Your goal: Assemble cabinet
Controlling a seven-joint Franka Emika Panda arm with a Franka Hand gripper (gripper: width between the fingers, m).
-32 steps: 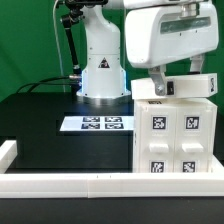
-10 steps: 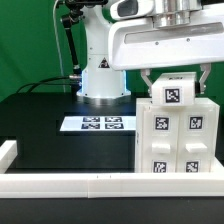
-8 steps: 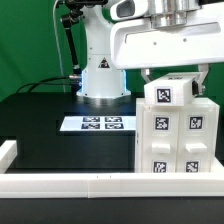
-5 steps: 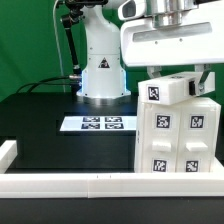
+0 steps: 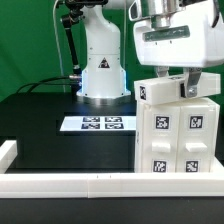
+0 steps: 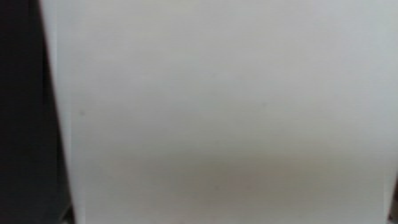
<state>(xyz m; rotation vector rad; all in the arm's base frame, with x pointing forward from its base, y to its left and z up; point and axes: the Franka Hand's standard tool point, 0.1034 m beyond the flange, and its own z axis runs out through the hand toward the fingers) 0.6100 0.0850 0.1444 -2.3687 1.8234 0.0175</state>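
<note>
The cabinet, a large white box with square tags on its front, stands at the exterior view's right on the black table. A small white tagged block rests on its top, turned so its tag faces the exterior view's left. My gripper comes down from above, its grey fingers closed on this block. In the wrist view a blurred white surface fills nearly the whole frame, and the fingers do not show.
The marker board lies flat on the black table in front of the robot base. A white rail runs along the table's front edge, with a raised end at the exterior view's left.
The gripper and the white block have turned on top of the cabinet. The block's tag faced the camera a second ago and now faces the exterior view's left. The cabinet has shifted slightly to the exterior view's right.
</note>
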